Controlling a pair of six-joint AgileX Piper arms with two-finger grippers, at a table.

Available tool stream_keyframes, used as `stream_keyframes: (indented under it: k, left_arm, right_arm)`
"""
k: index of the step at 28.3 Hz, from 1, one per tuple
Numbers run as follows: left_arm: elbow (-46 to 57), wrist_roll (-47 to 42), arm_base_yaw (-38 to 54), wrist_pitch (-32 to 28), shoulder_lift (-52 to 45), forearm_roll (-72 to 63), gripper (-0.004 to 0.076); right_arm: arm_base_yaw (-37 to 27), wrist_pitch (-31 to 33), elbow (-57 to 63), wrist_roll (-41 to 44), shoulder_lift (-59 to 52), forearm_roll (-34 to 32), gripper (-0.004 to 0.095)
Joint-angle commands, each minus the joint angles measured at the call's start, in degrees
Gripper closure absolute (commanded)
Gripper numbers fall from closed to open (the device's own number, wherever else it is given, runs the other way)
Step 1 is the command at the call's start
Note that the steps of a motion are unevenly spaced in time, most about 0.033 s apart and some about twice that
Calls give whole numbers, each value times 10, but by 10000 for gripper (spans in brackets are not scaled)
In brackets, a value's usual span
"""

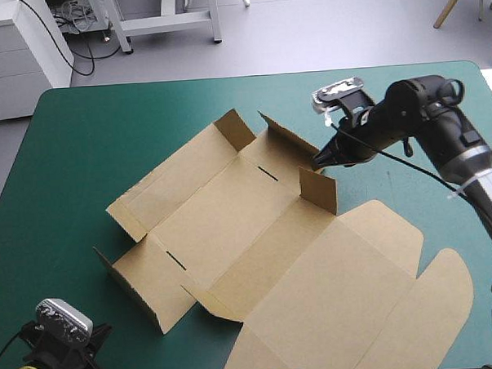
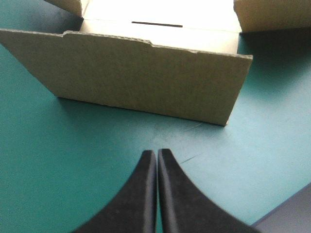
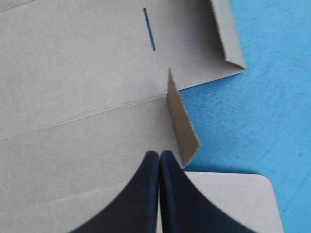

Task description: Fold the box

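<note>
The brown box point(image 1: 231, 210) lies mid-table as a mostly flat sheet, its rounded lid point(image 1: 357, 294) spread toward the near right. Several small flaps stand up. My right gripper point(image 1: 316, 162) is shut and empty, its tip just above the far-right upright flap point(image 1: 318, 189). In the right wrist view the shut fingers point(image 3: 160, 154) hover over the box panel point(image 3: 73, 97), with that flap point(image 3: 182, 126) right beside them. My left gripper point(image 2: 157, 153) is shut and empty, low over the cover. It faces the raised near-left wall point(image 2: 146, 82), a short gap away.
Bare teal-green cover point(image 1: 73, 151) runs along the table's left and far sides. A white cabinet point(image 1: 20, 55) stands off the table beyond its far-left corner. In the left wrist view the table's edge point(image 2: 286, 213) lies close beside the left gripper.
</note>
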Motion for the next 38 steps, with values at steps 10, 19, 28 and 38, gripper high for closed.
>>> stream_keyframes:
  k: [10, 19, 28, 38]
  left_arm:
    - [-13, -8, -1, -30, 7, 0, 734]
    - [-13, -8, -1, -30, 7, 0, 734]
    - [-13, -8, -1, -30, 7, 0, 734]
    - [-13, -8, -1, -30, 7, 0, 734]
  right_arm:
    - [-29, -12, 85, -4, -94, -25, 927]
    - [-29, -12, 85, -37, -94, -23, 862]
    - [-29, -12, 85, -40, -94, -25, 348]
    - [-29, -43, 85, -46, -93, -20, 362]
